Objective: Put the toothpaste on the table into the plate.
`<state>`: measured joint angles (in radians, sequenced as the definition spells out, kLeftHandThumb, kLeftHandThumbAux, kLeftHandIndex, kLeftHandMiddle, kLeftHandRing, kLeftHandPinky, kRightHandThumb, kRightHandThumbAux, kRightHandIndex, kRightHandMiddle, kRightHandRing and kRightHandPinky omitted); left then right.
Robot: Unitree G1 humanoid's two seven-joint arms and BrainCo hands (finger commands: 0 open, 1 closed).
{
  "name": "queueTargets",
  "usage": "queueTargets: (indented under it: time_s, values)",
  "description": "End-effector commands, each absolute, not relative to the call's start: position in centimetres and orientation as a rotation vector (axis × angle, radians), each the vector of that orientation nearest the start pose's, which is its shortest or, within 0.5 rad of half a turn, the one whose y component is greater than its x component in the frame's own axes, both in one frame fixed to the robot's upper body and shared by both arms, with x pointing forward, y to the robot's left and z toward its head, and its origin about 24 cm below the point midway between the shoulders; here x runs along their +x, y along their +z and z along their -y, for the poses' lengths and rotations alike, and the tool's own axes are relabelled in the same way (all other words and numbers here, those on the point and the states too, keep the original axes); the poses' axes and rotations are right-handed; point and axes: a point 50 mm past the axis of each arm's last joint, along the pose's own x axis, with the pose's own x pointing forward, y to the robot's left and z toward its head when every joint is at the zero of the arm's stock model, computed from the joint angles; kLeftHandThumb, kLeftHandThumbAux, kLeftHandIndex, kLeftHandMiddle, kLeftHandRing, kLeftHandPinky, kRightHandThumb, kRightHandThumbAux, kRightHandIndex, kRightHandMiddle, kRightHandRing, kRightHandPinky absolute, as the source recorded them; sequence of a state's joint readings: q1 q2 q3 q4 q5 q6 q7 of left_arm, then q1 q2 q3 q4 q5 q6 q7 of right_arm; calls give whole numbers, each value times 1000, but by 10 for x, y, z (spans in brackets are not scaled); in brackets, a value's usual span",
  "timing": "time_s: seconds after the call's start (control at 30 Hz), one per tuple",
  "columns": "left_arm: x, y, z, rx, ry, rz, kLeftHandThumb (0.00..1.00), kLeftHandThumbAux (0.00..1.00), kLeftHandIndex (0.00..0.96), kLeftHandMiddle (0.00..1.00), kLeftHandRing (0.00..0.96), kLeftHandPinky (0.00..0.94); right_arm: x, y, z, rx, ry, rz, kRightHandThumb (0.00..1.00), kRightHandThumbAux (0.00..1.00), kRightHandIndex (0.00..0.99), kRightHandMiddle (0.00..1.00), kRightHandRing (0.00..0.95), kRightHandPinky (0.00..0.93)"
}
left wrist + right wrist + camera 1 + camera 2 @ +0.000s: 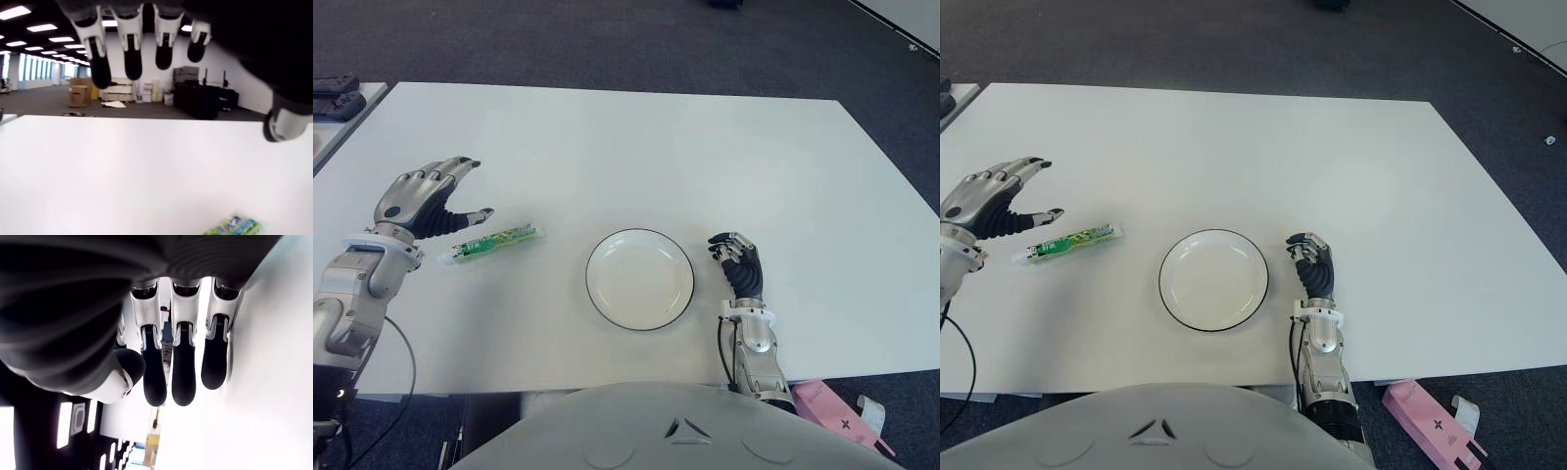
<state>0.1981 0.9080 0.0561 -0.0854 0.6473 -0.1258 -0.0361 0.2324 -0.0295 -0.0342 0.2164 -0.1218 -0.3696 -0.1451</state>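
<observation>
Closest to us, at the bottom of the eye views, curves our own grey torso [656,431], and just beyond it begins the white table [636,147], a broad bare surface reaching away toward dark grey carpet [607,39]. At our far left we see the corner of a second table [333,108] carrying some dark objects we cannot identify. On the floor by our right side lies a pink box [1430,421]. Through the left wrist view we look across the tabletop into an open office with rows of ceiling lights, cardboard boxes [80,93] and dark cabinets along the far wall.

One container sits on the table: a white plate [639,279] with a thin dark rim, close to the near edge and roughly centred in front of us. We see nothing in it.

Well left of the plate lies the toothpaste [494,242], a green tube flat on the table, its cap end pointing toward our left.

Our left hand [426,201] hovers just beside the tube's cap end, fingers spread wide and thumb extended, gripping nothing. Our right hand [739,262] shows just to the right of the plate, its fingers loosely curled and unoccupied.
</observation>
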Motion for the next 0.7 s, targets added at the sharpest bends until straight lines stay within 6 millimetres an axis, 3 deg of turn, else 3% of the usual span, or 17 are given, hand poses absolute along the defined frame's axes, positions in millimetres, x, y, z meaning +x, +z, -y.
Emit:
queueTargets:
  time_s: [0.03, 0.7]
  values:
    - [218, 94, -294, 1581, -293, -59, 325, 358, 20, 63, 118, 187, 187, -23, 178, -156, -187, -82, 712, 730, 426, 477, 479, 476]
    - [215, 79, -286, 1592, -496, -93, 386, 225, 23, 123, 127, 159, 183, -24, 180, -161, -200, -107, 713, 730, 425, 477, 473, 470]
